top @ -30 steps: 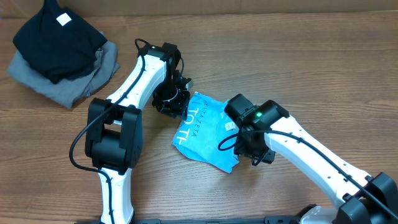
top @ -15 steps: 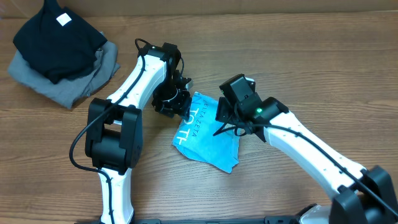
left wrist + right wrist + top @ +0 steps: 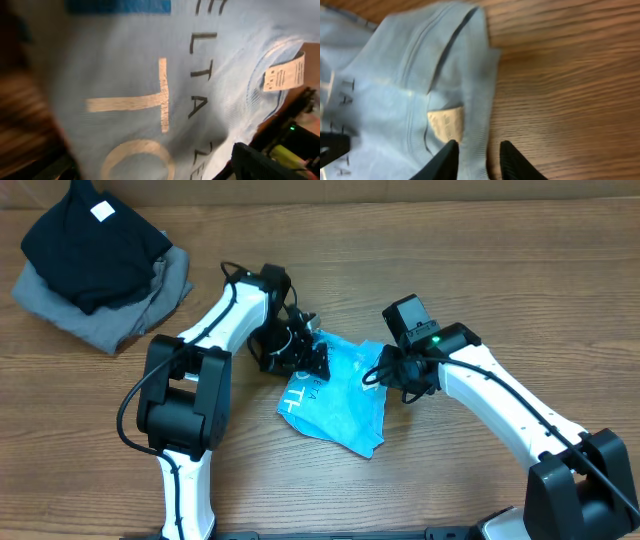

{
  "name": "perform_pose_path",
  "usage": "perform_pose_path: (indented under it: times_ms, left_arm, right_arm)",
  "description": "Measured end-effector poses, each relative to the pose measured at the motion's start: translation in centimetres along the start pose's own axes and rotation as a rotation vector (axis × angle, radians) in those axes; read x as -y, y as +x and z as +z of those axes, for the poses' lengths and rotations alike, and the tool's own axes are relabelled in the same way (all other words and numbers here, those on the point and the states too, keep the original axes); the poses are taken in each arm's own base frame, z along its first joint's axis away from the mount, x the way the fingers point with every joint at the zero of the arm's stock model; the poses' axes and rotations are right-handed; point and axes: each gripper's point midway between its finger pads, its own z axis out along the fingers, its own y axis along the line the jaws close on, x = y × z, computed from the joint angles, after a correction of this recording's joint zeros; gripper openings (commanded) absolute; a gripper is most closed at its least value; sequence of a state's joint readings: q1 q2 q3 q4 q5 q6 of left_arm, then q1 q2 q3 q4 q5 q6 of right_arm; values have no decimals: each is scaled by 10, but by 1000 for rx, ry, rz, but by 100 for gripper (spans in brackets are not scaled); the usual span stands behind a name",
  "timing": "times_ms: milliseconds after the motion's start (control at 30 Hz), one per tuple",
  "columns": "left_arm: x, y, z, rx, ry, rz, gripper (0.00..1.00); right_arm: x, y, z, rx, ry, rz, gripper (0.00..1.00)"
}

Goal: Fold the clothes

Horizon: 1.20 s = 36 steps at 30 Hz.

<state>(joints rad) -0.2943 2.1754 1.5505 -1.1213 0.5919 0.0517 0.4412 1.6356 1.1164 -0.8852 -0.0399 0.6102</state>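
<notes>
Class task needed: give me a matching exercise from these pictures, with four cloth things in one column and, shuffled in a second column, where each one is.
Column one
1. T-shirt
2. black garment
3. grey garment
4. neck tag

Column two
A. bottom of the pile
B. inside the collar
C. flat on the table between the two arms
D. top of the pile

Pairs: 1-C, 2-D, 3-A, 4-B

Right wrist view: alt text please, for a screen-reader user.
A light blue T-shirt lies on a wooden table, its ribbed collar and pale neck tag showing. The right tool straddles the shirt's edge at the bottom of the picture, jaws apart.
</notes>
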Motion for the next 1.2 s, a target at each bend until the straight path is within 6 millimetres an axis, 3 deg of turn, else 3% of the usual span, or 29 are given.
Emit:
perform_pose_path:
  times_ms: [167,267,333,500,667,800,967,1067,1200]
  left_arm:
    - [12,4,9,24,106,-10,88]
    - [19,1,14,53,181,-7,75]
    - [24,0,20,69,225,1,72]
    - [38,6,31,48,272,3,73]
    - [47,12,36,19,290,-6,83]
    - [49,17,35,-3,302,-27,84]
    - [54,16,39,-4,307,-60,85]
    - [63,11,46,15,310,-55,73]
    - [73,14,63,3,276,-56,26]
  right_arm:
    - [3,14,11,-44,-18,-14,26]
    - [7,22,16,-69,-15,-16,25]
    - [7,23,17,-75,-19,-18,25]
    - [1,22,19,-69,-49,-26,15]
    - [9,32,32,-90,-41,-23,7]
    - [17,43,48,-144,-12,-8,6]
    - [19,40,49,-159,-33,21,6]
    - [19,40,49,-167,-39,30,6]
    - [20,41,49,-171,-40,33,4]
